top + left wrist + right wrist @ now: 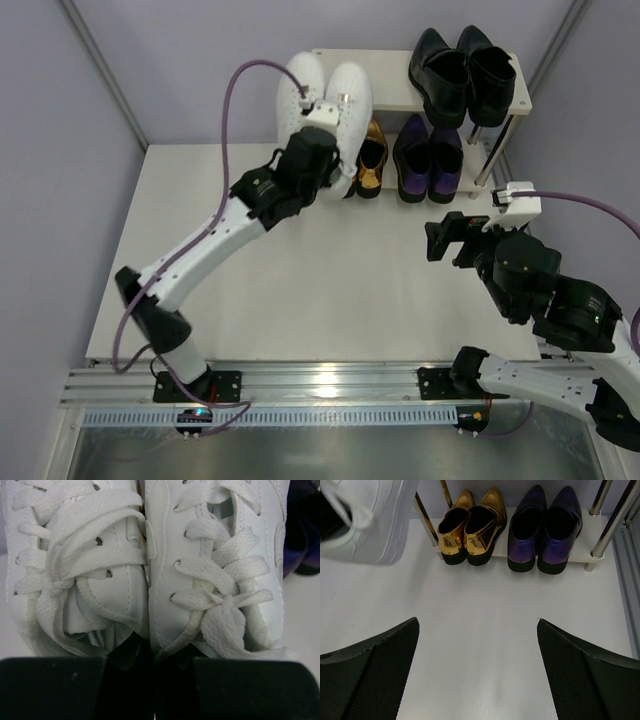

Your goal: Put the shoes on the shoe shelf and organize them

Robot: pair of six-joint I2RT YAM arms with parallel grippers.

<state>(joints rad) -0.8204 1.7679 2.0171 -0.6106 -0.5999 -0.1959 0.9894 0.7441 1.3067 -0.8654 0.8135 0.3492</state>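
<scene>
The white sneakers [325,85] hang side by side in the air by the left end of the shoe shelf's top board [392,88]. My left gripper [322,130] is at their heels, shut on the sneakers' inner collars; the laces fill the left wrist view [210,555] above my gripper [152,662]. The black loafers [465,75] stand on the top right. The gold loafers [371,160] [467,527] and purple loafers [428,160] [545,527] stand on the lower board. My right gripper [447,235] [477,630] is open and empty over the table, facing them.
The shelf stands at the table's far edge against the back wall, with thin metal legs [607,525] at its right end. A sneaker's heel [370,525] hangs in the upper left of the right wrist view. A metal rail [320,385] runs along the near edge.
</scene>
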